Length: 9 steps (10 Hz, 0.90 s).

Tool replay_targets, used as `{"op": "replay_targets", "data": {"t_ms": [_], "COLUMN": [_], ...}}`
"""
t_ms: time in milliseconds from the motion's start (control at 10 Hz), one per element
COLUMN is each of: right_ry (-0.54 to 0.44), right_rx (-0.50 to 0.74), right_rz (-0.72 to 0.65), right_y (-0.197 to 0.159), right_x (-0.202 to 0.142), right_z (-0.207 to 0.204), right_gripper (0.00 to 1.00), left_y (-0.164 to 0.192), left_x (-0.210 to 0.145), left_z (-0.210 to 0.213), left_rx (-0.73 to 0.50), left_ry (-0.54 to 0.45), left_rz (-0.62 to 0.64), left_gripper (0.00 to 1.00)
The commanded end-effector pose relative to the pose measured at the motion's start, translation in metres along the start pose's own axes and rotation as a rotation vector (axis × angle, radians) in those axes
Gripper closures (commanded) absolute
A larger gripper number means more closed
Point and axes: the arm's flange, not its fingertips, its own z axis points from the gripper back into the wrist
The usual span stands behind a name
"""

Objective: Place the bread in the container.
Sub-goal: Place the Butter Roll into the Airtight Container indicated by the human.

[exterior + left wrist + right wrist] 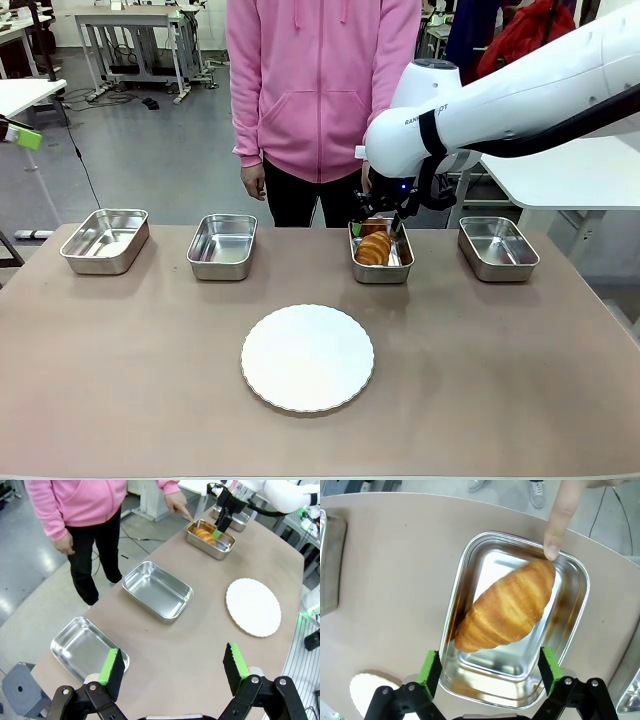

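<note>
The golden-brown croissant lies diagonally inside the third steel pan from the left. My right gripper hangs open just above it, its green pads wide of the croissant on both sides, touching nothing. A person's finger points at the pan's far rim, by the croissant's tip. My left gripper is open and holds nothing, high over the table's left end.
Three more matching steel pans stand in the row: far left, second from left and far right. A round white plate lies mid-table. The person in a pink hoodie stands at the far edge.
</note>
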Motion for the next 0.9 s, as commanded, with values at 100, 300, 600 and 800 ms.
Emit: {"op": "replay_targets", "data": {"t_ms": [100,300,600,800], "right_ry": [0.0,-0.096,-0.217,-0.319], "right_rx": [0.0,0.0,-0.056,-0.06], "right_rz": [0.0,-0.041,-0.001,0.037], "right_y": [0.0,0.001,0.01,0.011], "right_x": [0.0,-0.043,-0.123,-0.183], "right_z": [0.0,0.037,0.083,0.109], "right_gripper": [0.0,0.0,0.0,0.0], "left_y": [-0.001,-0.001,-0.001,-0.001], "left_x": [0.0,0.0,0.0,0.0], "left_z": [0.001,0.001,0.001,0.001], "left_rx": [-0.005,-0.005,-0.005,-0.005], "left_ry": [-0.005,-0.005,-0.005,-0.005], "left_rz": [0.0,0.0,0.0,0.0], "left_gripper": [0.0,0.0,0.0,0.0]}}
